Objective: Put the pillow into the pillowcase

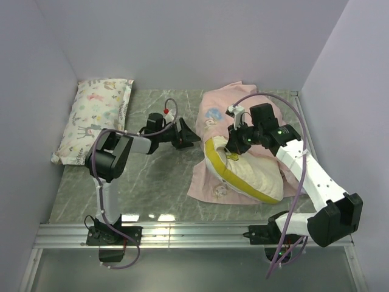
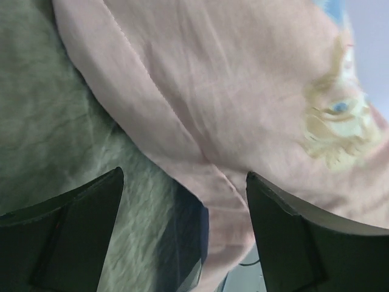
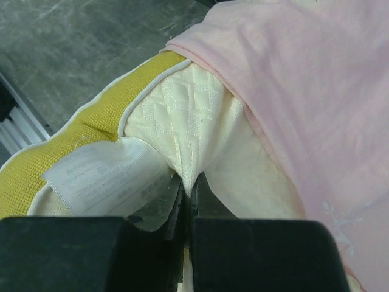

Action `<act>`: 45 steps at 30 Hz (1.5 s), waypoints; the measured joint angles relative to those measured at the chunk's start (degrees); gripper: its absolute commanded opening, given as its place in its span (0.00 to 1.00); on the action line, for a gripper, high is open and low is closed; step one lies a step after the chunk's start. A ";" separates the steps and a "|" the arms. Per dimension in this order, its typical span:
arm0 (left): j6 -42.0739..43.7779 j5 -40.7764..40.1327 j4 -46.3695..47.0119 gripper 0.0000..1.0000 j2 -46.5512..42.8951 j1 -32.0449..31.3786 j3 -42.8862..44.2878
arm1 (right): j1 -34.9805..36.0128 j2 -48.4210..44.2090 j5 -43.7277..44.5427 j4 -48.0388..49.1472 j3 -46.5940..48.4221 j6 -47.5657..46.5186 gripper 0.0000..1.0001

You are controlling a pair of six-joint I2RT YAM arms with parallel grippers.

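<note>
The cream pillow (image 1: 255, 176) with its yellow side band (image 1: 214, 159) lies at the right on the pink pillowcase (image 1: 220, 108). Pink fabric covers its far end. In the right wrist view, my right gripper (image 3: 189, 190) is shut on a pinched fold of the pillow (image 3: 182, 115), beside the pillow's white label (image 3: 103, 177) and close to the pillowcase (image 3: 316, 91) edge. From above, the right gripper (image 1: 234, 146) sits over the pillow's far-left corner. My left gripper (image 1: 193, 136) is open at the pillowcase's left edge. The pink hem (image 2: 225, 201) lies between its fingers (image 2: 79, 225), ungripped.
A smaller white pillow (image 1: 91, 118) with animal and flower print lies at the back left against the wall. Grey marble tabletop (image 1: 152, 182) lies between the arms. Walls close the left, back and right; a metal rail (image 1: 182, 232) runs along the front edge.
</note>
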 measured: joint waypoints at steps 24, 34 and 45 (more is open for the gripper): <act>-13.94 10.60 13.70 0.00 -15.74 -4.68 -16.41 | -2.58 -4.28 1.42 8.04 -7.74 0.87 0.00; 23.63 6.40 -35.60 0.00 -22.71 -3.39 -10.40 | 11.45 7.43 15.02 27.30 -18.10 5.68 0.00; 52.17 -6.73 -53.29 0.67 -31.80 2.32 -3.26 | 10.58 2.78 9.84 22.01 -19.58 6.51 0.78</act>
